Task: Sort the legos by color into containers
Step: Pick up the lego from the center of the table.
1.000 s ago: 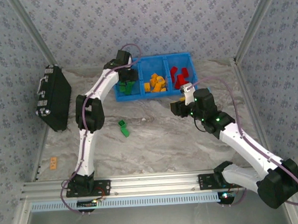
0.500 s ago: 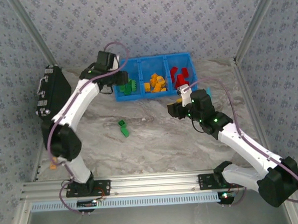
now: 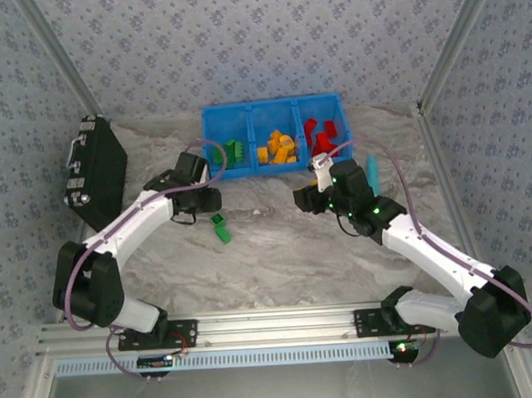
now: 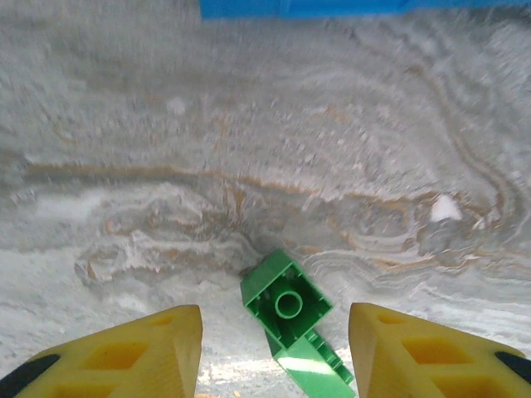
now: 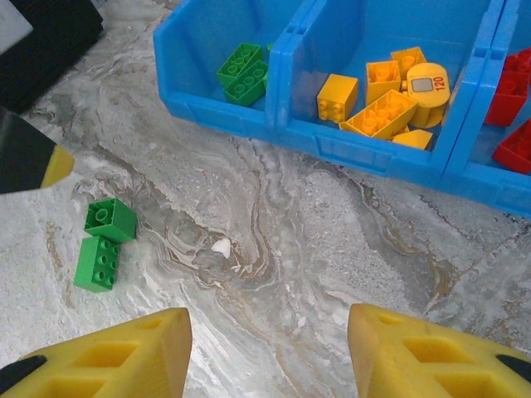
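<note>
**Two green legos loose on the surface, both grippers apart and empty**

The blue bin (image 3: 210,117) stands at the far side of the marbled surface (image 3: 287,251), its three compartments side by side. In the top view the left compartment holds green bricks (image 3: 235,152), the middle one yellow bricks (image 3: 278,147) and the right one red bricks (image 3: 321,134). The right wrist view shows a round yellow piece (image 5: 427,83) with a small label lying among the yellow bricks.

Two loose legos (image 3: 220,228), both green, lie touching each other on the surface, in front of the bin's left end and apart from it.

The left gripper (image 3: 205,202) hangs just beside the loose legos, on their far side. In its wrist view the yellow fingers (image 4: 124,352) stand apart, and one loose lego (image 4: 286,298) lies on the surface between them, touched by neither.

The right gripper (image 3: 302,197) sits over bare surface in front of the bin's middle. Its fingers (image 5: 423,348) are spread, with nothing between them.

A black case (image 3: 95,172) rests at the left edge. A slim teal piece (image 3: 371,168) lies right of the bin.
</note>
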Action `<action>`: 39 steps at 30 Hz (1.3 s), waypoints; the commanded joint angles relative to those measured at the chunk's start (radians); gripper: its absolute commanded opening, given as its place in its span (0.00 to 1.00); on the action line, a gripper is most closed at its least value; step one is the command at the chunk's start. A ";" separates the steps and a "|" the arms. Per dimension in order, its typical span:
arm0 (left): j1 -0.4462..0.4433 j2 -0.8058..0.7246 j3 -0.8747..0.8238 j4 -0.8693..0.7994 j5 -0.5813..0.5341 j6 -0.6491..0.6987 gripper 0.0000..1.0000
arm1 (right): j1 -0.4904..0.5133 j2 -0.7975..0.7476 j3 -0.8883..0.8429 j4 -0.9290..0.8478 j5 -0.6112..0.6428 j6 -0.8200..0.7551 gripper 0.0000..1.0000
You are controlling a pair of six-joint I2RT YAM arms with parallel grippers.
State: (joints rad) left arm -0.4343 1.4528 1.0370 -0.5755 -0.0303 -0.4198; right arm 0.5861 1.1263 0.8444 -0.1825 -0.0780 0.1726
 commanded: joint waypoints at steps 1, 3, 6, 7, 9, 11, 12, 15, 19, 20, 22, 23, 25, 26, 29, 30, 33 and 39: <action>-0.007 -0.024 -0.057 0.098 0.013 -0.081 0.50 | 0.018 0.000 0.019 -0.013 0.032 0.025 0.54; -0.009 -0.013 -0.080 0.126 0.027 -0.103 0.50 | 0.024 -0.004 0.014 -0.015 0.040 0.033 0.54; -0.012 0.015 -0.089 0.149 0.048 -0.134 0.50 | 0.030 -0.007 0.004 -0.017 0.046 0.042 0.54; -0.012 0.028 -0.088 0.153 0.059 -0.146 0.52 | 0.032 -0.008 0.002 -0.019 0.046 0.044 0.54; -0.012 0.052 -0.088 0.162 0.082 -0.166 0.54 | 0.034 -0.008 -0.004 -0.021 0.047 0.044 0.54; -0.014 0.070 -0.092 0.178 0.101 -0.186 0.56 | 0.034 -0.008 -0.006 -0.024 0.049 0.041 0.55; -0.015 0.077 -0.093 0.183 0.104 -0.195 0.56 | 0.034 -0.008 -0.007 -0.026 0.051 0.038 0.55; -0.018 0.094 -0.094 0.180 0.099 -0.214 0.57 | 0.034 -0.010 -0.006 -0.032 0.055 0.029 0.55; -0.025 0.108 -0.099 0.158 0.076 -0.226 0.58 | 0.034 -0.008 -0.007 -0.033 0.057 0.015 0.55; -0.027 0.110 -0.100 0.155 0.071 -0.227 0.58 | 0.034 -0.006 -0.006 -0.032 0.058 0.013 0.55; -0.032 0.116 -0.101 0.155 0.064 -0.230 0.59 | 0.033 -0.003 -0.007 -0.028 0.057 0.009 0.55; -0.034 0.120 -0.100 0.153 0.062 -0.231 0.60 | 0.034 -0.001 -0.007 -0.026 0.056 0.007 0.55; -0.039 0.132 -0.096 0.148 0.057 -0.229 0.60 | 0.033 0.005 -0.006 -0.022 0.054 0.003 0.55; -0.041 0.139 -0.094 0.144 0.054 -0.229 0.61 | 0.033 0.005 -0.005 -0.021 0.053 0.002 0.55; -0.045 0.150 -0.094 0.139 0.046 -0.232 0.61 | 0.032 0.015 -0.003 -0.016 0.048 -0.005 0.55; -0.046 0.153 -0.094 0.138 0.046 -0.233 0.61 | 0.032 0.017 -0.001 -0.015 0.047 -0.008 0.55; -0.049 0.159 -0.092 0.135 0.043 -0.234 0.61 | 0.031 0.025 0.000 -0.011 0.046 -0.014 0.55; -0.050 0.183 -0.083 0.136 0.045 -0.230 0.55 | 0.026 0.035 0.002 -0.008 0.044 -0.023 0.55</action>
State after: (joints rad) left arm -0.4782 1.6180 0.9386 -0.4191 0.0254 -0.6445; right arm 0.6140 1.1557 0.8421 -0.2024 -0.0406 0.1677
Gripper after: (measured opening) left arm 0.554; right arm 0.550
